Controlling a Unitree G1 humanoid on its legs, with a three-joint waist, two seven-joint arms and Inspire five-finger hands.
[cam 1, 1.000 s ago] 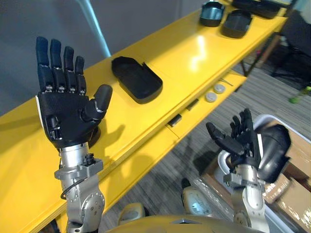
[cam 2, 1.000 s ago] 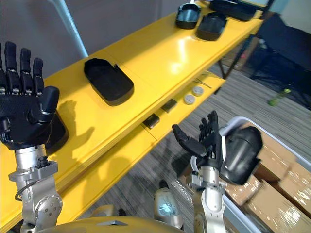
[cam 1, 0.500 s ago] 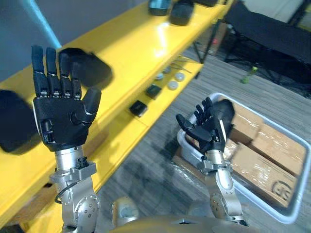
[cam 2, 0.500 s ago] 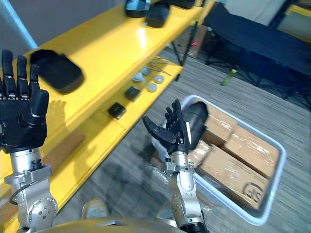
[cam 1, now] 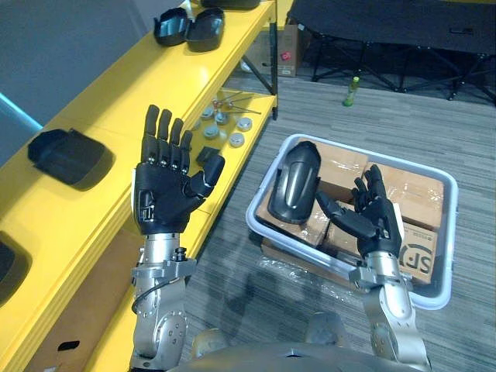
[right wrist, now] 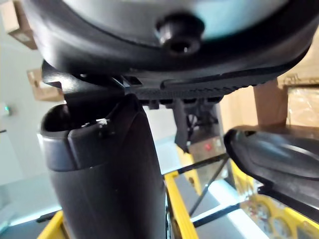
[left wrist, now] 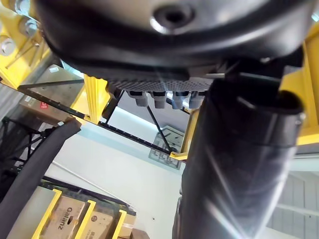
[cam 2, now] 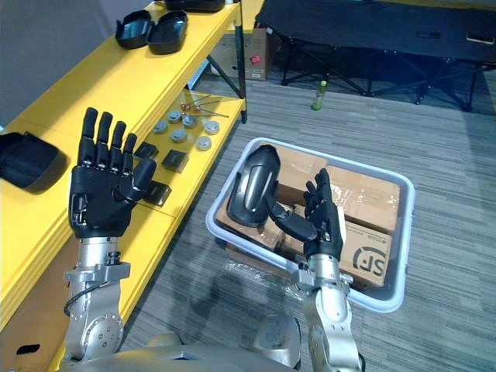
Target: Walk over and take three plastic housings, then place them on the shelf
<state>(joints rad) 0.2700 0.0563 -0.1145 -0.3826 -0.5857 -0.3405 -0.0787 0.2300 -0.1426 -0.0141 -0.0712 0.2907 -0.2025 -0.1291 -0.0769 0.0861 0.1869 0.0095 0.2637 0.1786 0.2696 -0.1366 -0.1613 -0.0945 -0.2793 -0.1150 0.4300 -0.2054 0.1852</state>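
Just beside the right hand (cam 1: 372, 221), a black housing (cam 1: 297, 182) is seen propped in a white tub (cam 1: 448, 232); nothing is held by either hand.

The right hand is turned palm inward with its fingers spread and relaxed, and its thumb is pointed toward the black housing; whether the two touch cannot be told. The black housing is leaned on the cardboard boxes (cam 1: 411, 194) packed in the tub. The left hand (cam 1: 167, 198) is raised upright with straight, parted fingers and an empty palm. Past its fingers a yellow shelf (cam 1: 124, 93) is seen. Another housing (cam 1: 68, 155) is laid on it to the hand's outer side, and a pair of housings (cam 1: 188, 25) is set at the far end. On the shelf's lower level, small round parts (cam 1: 225, 128) are scattered just beyond the left fingertips.
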